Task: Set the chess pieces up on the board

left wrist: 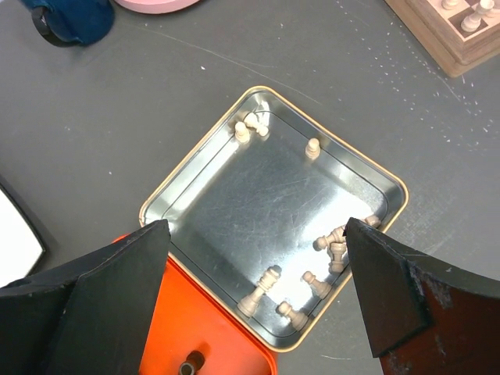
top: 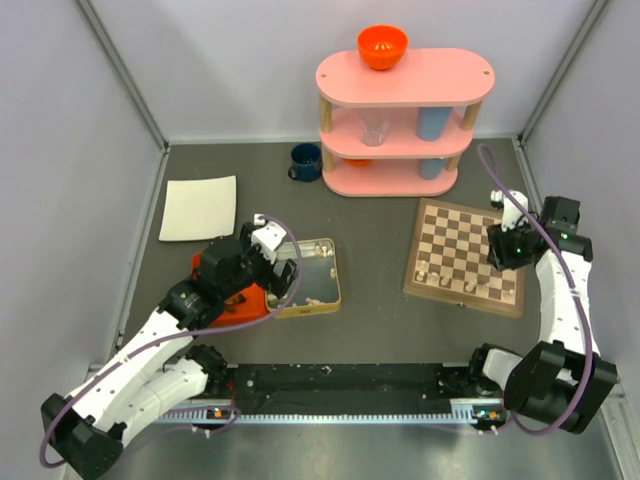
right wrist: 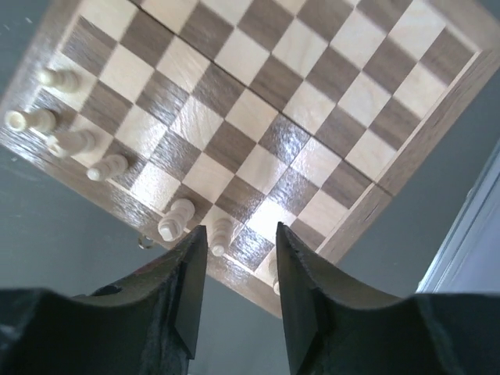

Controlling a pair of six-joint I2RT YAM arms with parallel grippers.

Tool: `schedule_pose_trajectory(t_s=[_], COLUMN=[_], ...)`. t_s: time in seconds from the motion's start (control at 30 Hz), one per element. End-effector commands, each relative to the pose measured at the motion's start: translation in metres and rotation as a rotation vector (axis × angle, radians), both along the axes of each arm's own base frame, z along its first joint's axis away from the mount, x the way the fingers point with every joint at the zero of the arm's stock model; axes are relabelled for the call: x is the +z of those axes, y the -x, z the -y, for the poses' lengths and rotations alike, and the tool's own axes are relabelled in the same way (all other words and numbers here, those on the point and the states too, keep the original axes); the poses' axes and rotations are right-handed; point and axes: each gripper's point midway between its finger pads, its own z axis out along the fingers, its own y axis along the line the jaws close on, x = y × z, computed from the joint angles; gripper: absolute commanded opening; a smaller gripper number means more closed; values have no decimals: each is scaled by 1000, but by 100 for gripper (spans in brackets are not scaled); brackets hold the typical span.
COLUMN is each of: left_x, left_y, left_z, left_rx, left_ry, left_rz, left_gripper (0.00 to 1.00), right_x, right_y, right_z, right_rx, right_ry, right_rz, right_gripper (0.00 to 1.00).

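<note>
Your left gripper [left wrist: 256, 226] hangs over the silver tin [left wrist: 258, 195] left of the table's middle, with its jaws spread wide and empty. Cream chess pieces [left wrist: 269, 280] lie scattered in the tin, mostly along its walls, and an orange tray [left wrist: 211, 336] touches one side. Your right gripper [right wrist: 241, 234] hovers over the right side of the board [right wrist: 258, 109], by the table's right edge, jaws narrowly parted and seemingly holding nothing. A few cream pieces stand along the board's near edge.
</note>
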Motion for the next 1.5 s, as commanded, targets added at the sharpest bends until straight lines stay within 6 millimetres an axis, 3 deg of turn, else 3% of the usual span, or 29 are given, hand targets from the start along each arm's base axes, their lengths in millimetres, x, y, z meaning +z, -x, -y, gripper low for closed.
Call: schedule_pose_trajectory(t_s=[0.0,0.03,0.2,0.3,0.57,0.7,0.83,1.0,1.23,1.33,1.4,1.47], left_x=[14,7,14,6,-42,-77,-89,-96,-110,-109,-98,-93], left_y=[-8,-9,-6,-5,-38,-38,-42,-51,-59,-63,-65,-64], left_z=[12,15,42,56,58,49,49,64,80,91,101,98], left_rx=[-2,-4,-67,-76,299,651,833,817,764,675,533,460], left_ry=[126,128,255,306,386,379,356,349,327,348,348,316], left_rz=[-62,-113,-277,-377,-661,-827,-849,-859,-874,-853,-800,-762], left_gripper=[99,99,97,92,85,74,68,54,54,56,58,59], right_x=[47,54,81,87,88,84,77,78,79,80,80,81], right_y=[-18,-20,-21,-21,-22,-19,-16,-15,-12,-12,-11,-10], right_z=[-20,-26,-65,-81,-100,-105,-109,-111,-114,-114,-114,-114], right_rx=[56,78,233,299,377,404,420,441,455,459,457,458], right_ry=[-100,-124,-298,-392,-542,-572,-597,-594,-606,-602,-602,-601], right_rz=[153,176,274,292,289,295,296,313,320,327,326,330], right_gripper=[42,43,48,49,49,48,49,49,49,50,50,50])
